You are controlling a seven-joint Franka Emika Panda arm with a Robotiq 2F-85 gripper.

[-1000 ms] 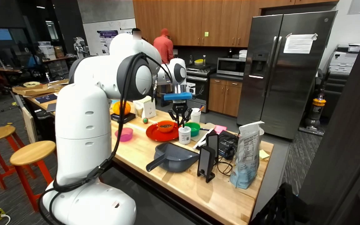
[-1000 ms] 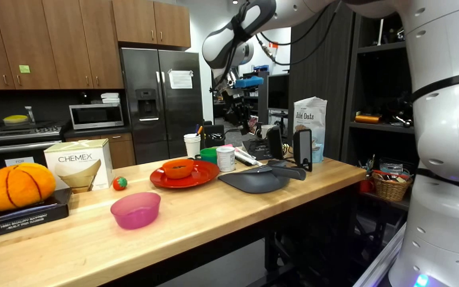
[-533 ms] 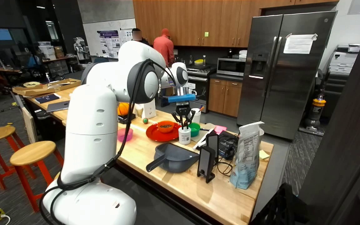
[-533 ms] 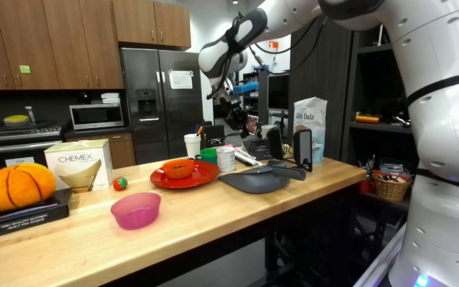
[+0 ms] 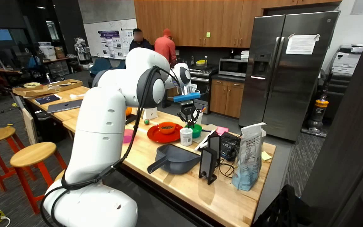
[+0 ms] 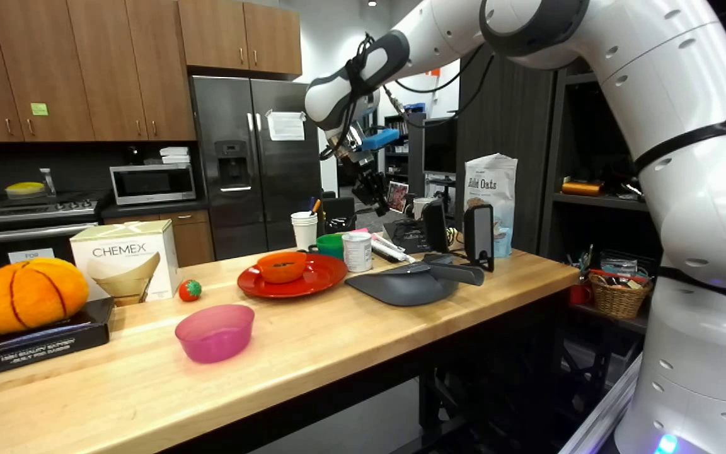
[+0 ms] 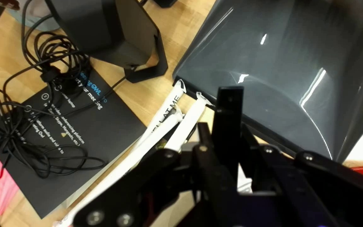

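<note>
My gripper hangs above the table, pointing down and tilted; it also shows in an exterior view. In the wrist view its dark fingertips stand slightly apart, with a black thing held between them. In an exterior view the tips overlap the green cup and stand just above the white tub, apparently apart from both. The wrist view looks down on a grey dustpan, long white sticks, a black box and a black speaker.
A red plate carries an orange bowl. A pink bowl, a Chemex box, an orange plush pumpkin and an oats bag stand on the table. White cups hold pens. Cables lie by the speakers.
The arm has leaned forward. My gripper has moved slightly right in an exterior view and slightly left in another, tilting more. The table objects have not moved.
</note>
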